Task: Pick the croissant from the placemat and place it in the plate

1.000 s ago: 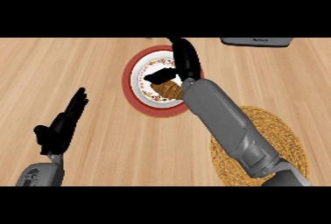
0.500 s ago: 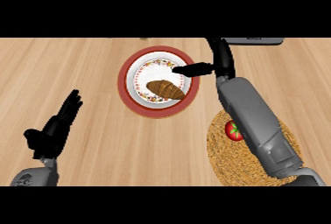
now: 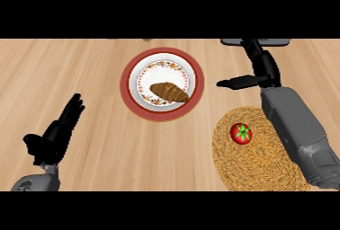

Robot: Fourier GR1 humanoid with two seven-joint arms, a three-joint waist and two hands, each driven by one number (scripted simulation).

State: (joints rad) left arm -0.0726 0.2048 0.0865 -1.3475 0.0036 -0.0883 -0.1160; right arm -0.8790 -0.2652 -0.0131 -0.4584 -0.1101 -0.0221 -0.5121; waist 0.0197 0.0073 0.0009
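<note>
Brown croissant [image 3: 169, 91] lies in red-rimmed round plate [image 3: 136, 104], freed. Black right hand [image 3: 257, 72] has drawn back toward 3 o'clock of plate, fingers straight, holding nothing. Woven straw placemat [image 3: 260, 157] at 5 o'clock keeps red tomato [image 3: 241, 133]. Black left hand [image 3: 56, 134] rests at 8 o'clock, fingers extended. Placement looks complete.

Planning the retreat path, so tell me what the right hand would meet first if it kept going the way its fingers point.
The black right hand points toward the counter's far edge. First in line looks to be the dark flat object at the picture's top edge, though whether the hand would pass above it cannot be told.
</note>
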